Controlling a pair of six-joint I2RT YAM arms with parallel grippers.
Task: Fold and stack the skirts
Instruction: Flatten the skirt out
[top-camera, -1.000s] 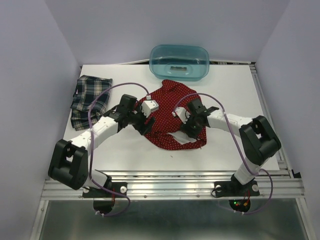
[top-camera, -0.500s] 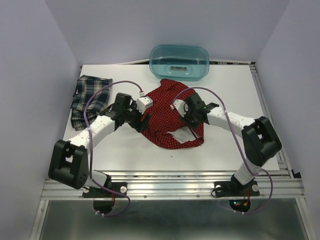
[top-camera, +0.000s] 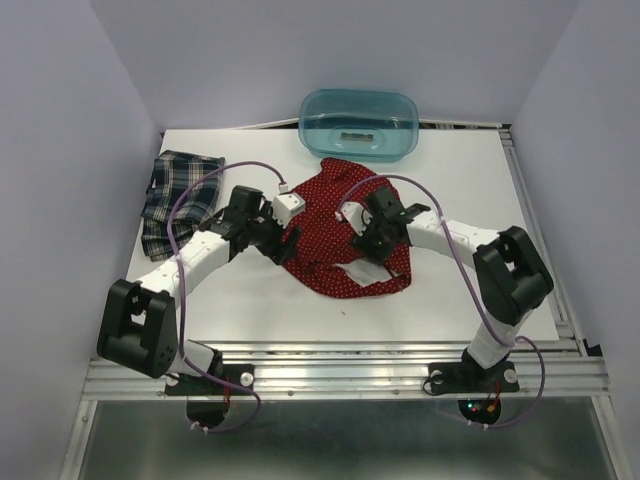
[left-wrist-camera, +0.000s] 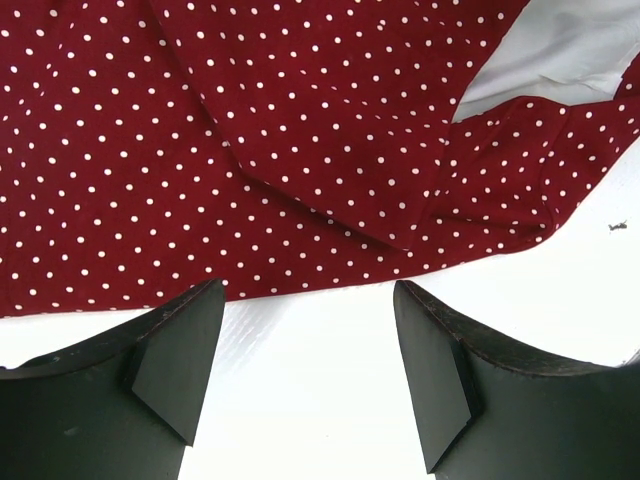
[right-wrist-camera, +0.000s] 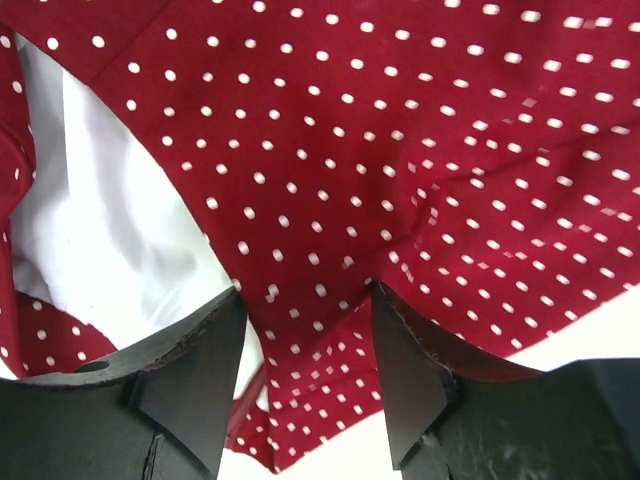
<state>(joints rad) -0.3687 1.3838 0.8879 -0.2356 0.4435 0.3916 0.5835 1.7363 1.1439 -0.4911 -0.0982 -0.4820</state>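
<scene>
The red skirt (top-camera: 340, 225) with white dots lies rumpled mid-table, its white lining (top-camera: 352, 270) showing at the near hem. The plaid skirt (top-camera: 178, 195) lies folded at the far left. My left gripper (top-camera: 283, 243) is open over bare table at the red skirt's left edge; in the left wrist view the gripper (left-wrist-camera: 308, 300) holds nothing and the cloth (left-wrist-camera: 300, 150) starts just past its fingertips. My right gripper (top-camera: 372, 240) is on the skirt's right part; in the right wrist view the gripper (right-wrist-camera: 305, 295) has its jaws apart, with a fold of red cloth (right-wrist-camera: 320, 330) between them.
A translucent teal tub (top-camera: 360, 125) stands at the back centre, just beyond the red skirt. The table (top-camera: 250, 300) has raised rails on the right and near edges. Purple cables loop over both arms.
My right gripper moved up and left over the red skirt, and the near hem shifted with it. My left gripper drew back slightly left, then stayed.
</scene>
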